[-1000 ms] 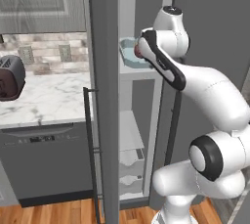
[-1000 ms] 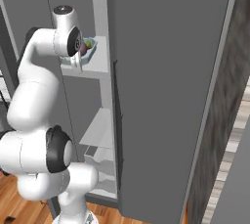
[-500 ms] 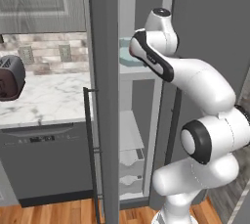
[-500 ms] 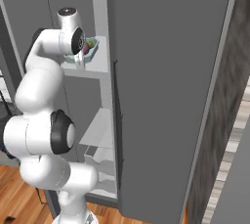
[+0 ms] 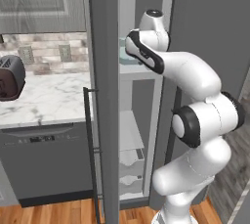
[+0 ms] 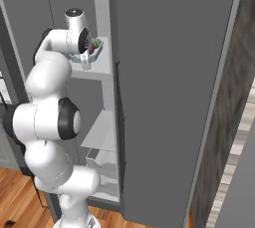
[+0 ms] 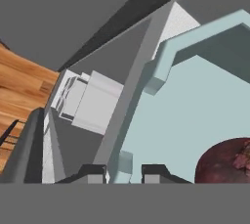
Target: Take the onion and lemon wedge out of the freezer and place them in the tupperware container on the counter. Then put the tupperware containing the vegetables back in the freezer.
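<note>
The pincer [image 7: 124, 168] is gripping the near rim of the tupperware container [image 7: 195, 115], its fingertips [image 7: 92, 171] narrowly parted on either side of the wall. The container is sitting on an upper shelf inside the freezer [image 6: 164, 72], with the onion [image 7: 225, 160] lying in it.

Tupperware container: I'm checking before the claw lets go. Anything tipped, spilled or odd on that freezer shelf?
Nothing stands out. The tupperware container sits level at the freezer shelf, the onion inside it, and the claw pinches its near wall. Nothing has spilled.
</note>
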{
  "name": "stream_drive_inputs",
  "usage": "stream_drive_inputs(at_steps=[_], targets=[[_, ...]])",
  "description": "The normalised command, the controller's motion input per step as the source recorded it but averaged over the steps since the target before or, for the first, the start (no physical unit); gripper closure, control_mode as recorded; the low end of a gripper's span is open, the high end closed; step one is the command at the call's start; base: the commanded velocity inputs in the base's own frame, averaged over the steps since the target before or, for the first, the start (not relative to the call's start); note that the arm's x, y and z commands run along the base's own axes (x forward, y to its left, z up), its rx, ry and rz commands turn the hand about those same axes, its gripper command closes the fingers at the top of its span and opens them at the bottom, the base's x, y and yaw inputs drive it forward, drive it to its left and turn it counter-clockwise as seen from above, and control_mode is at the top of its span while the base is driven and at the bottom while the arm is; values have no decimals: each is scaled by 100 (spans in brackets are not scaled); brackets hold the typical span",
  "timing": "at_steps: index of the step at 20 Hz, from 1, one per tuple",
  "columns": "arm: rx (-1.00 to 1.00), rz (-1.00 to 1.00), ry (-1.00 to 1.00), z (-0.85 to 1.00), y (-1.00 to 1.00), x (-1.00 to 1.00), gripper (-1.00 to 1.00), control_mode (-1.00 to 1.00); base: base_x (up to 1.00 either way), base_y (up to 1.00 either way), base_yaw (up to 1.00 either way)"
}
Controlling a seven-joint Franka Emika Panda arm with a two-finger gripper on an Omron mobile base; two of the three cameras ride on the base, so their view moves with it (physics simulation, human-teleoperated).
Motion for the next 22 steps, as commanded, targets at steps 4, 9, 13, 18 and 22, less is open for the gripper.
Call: stream_drive_inputs(at_steps=[4, 9, 13, 18, 22], targets=[[0, 0, 4, -12, 0, 48, 100, -100, 0, 0, 0], [0, 0, 2, -15, 1, 42, 100, -100, 0, 0, 0], [0, 0, 1, -11, 6, 35, 100, -100, 0, 0, 0], [0, 0, 1, -8, 2, 37, 100, -100, 0, 0, 0], [0, 0, 0, -10, 0, 33, 100, -100, 0, 0, 0]])
